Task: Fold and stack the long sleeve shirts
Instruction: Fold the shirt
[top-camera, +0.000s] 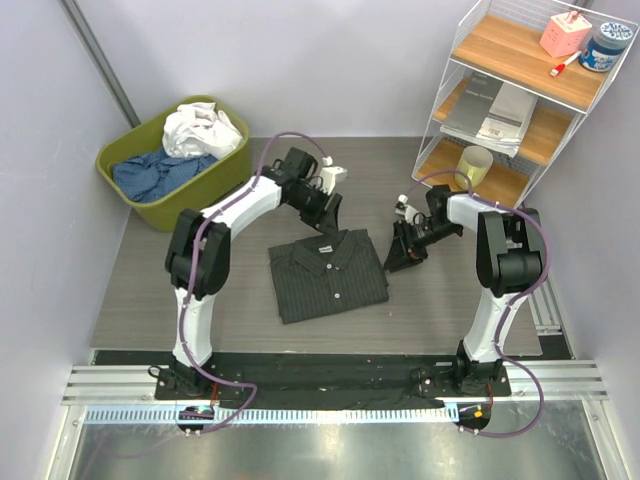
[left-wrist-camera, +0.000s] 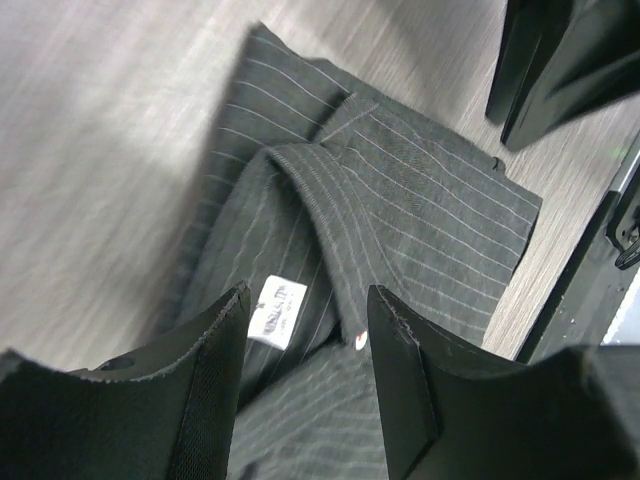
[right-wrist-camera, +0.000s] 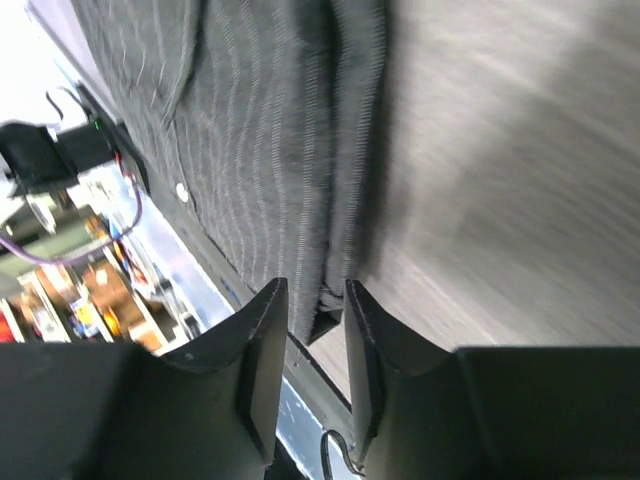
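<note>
L gripper (left-wrist-camera: 308, 300) hung half open over the collar (left-wrist-camera: 322, 205) w/ nothing between its fingers. R gripper (right-wrist-camera: 315, 290) sat at the right hem of the shirt (top-camera: 328, 275), fingers a narrow gap apart w/ the folded edge in that gap; couldn't tell if it pinched cloth. That shirt lay folded mid-table (top-camera: 170, 300), well apart from the green bin (top-camera: 190, 205) of loose clothes. Fold looked approx. done, so prob. tidy-up: R should take all hem layers together and pull slow & level, w/ L pressing by the collar vs. skew.
</note>
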